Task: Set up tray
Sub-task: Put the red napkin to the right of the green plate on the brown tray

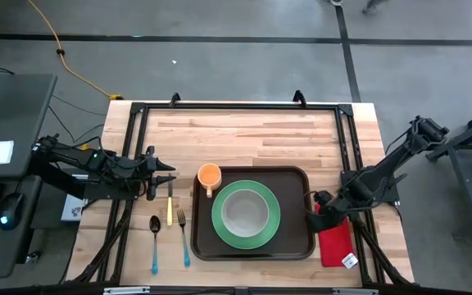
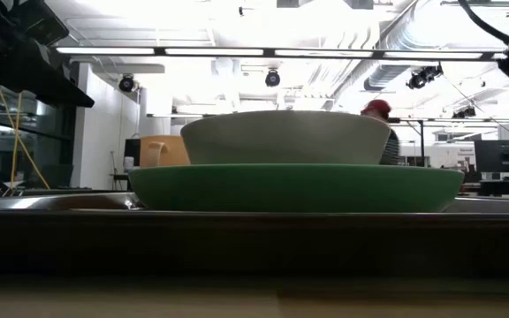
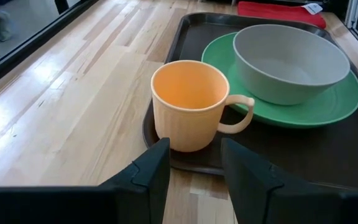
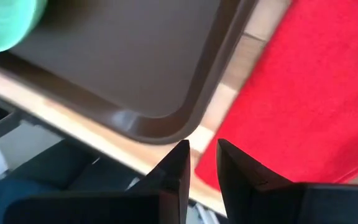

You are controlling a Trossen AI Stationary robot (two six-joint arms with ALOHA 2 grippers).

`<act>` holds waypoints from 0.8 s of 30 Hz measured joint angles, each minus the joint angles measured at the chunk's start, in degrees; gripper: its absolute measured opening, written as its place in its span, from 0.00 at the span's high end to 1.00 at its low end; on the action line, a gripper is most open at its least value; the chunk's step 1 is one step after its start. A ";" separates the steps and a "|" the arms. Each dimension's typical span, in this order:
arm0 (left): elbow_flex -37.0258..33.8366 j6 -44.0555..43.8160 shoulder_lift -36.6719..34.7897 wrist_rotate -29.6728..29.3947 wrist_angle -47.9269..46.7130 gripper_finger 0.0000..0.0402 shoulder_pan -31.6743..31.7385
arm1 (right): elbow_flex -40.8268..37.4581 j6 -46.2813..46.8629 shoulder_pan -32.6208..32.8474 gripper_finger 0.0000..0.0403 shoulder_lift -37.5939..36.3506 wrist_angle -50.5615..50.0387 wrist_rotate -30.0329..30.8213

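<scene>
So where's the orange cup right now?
In the high view the orange cup sits on the tray's left rear corner, beside the green plate, just ahead of the left gripper.

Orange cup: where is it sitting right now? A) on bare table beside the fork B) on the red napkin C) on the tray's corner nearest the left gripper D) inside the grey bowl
C: the orange cup stands on the tray at its corner, just ahead of the left gripper, apart from the grey bowl.
</scene>
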 joint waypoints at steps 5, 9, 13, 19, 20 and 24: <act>0.00 -0.02 -0.02 0.02 0.00 0.57 0.00 | 0.00 0.02 0.00 0.86 3.82 -0.95 -0.31; 0.00 -0.45 -0.01 0.19 0.02 0.57 0.02 | 0.00 0.02 0.00 0.86 6.23 -0.95 -0.31; 0.00 -0.85 -0.01 0.22 0.02 0.57 0.01 | 0.00 0.02 0.00 0.86 8.16 -1.66 -0.30; -0.02 -1.27 0.00 0.20 0.04 0.57 0.02 | 0.00 0.03 -0.02 0.86 10.39 -1.60 -0.24; -0.02 -1.29 -0.02 0.20 0.04 0.57 0.01 | 0.00 0.02 -0.02 0.86 10.71 -1.60 -0.15; -0.02 -1.37 -0.01 0.20 0.04 0.57 0.02 | 0.00 0.02 -0.02 0.86 11.84 -1.61 -0.07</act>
